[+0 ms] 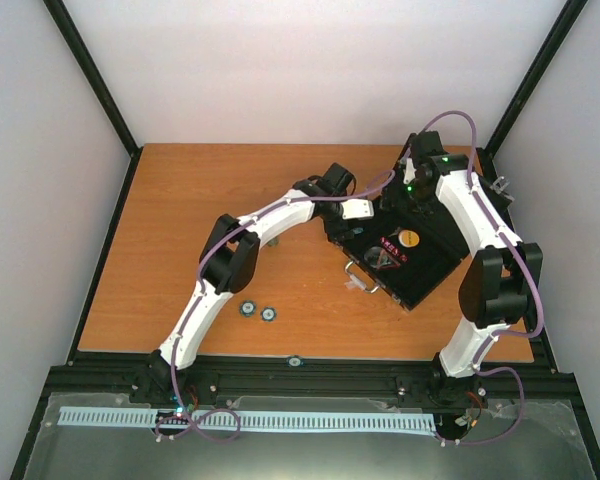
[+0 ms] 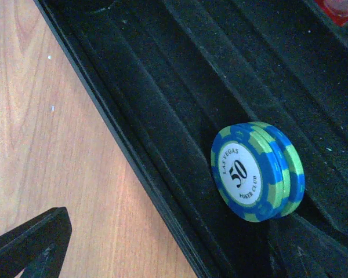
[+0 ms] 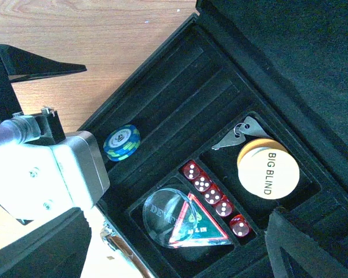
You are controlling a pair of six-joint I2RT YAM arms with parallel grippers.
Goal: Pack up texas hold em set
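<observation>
The black case [image 1: 427, 277] lies open at the table's right, its lid [image 3: 290, 52] raised. A small stack of blue-and-green chips [image 2: 258, 172] stands on edge in a felt groove [image 2: 180, 116]. My left gripper [image 2: 174, 258] is open around it, with fingers [image 2: 29, 243] wide apart and off the chips. The same stack [image 3: 122, 142] appears in the right wrist view beside the left gripper's body [image 3: 52, 174]. Red dice [image 3: 213, 194], a clear dealer button [image 3: 165, 211] and a white "BIG BLIND" disc [image 3: 269, 171] sit in compartments. My right gripper [image 3: 174, 255] hovers open over them.
Several loose chips [image 1: 247, 308] [image 1: 268, 314] lie on the wooden table [image 1: 200, 200] left of the case. Keys [image 3: 238, 134] rest in the tray beside the disc. A red-edged green triangle [image 3: 200, 227] lies under the dealer button. The case's silver handle [image 1: 361, 276] faces front-left.
</observation>
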